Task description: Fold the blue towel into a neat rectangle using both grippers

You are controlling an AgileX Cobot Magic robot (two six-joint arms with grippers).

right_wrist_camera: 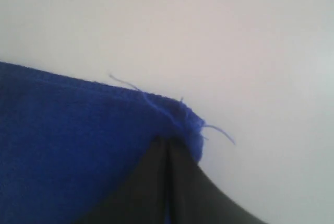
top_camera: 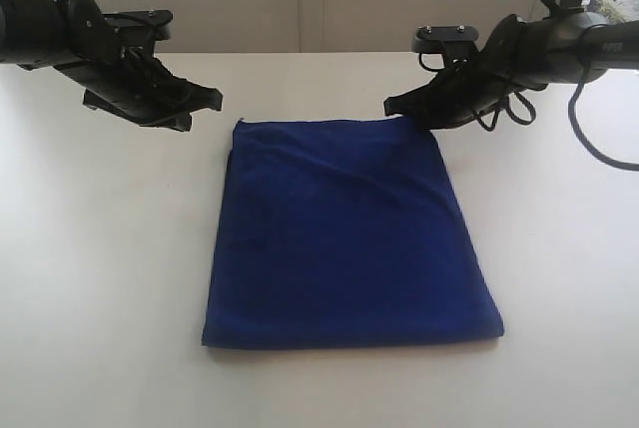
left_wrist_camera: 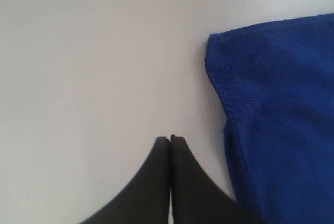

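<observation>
Blue towel (top_camera: 349, 238): folded rectangle, flat mid-desk (top_camera: 100, 298); folding looks essentially complete. Left gripper (top_camera: 208, 99): jaws pressed together, empty, beside towel's far-left corner. Right gripper (top_camera: 396, 107): jaws together over far-right corner, apparently holding nothing.

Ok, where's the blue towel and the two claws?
blue towel (top_camera: 349, 238), exterior view, middle of the cloth.
left claw (left_wrist_camera: 170, 139), left wrist view, between its shut tips.
right claw (right_wrist_camera: 167, 141), right wrist view, between its shut tips.
</observation>
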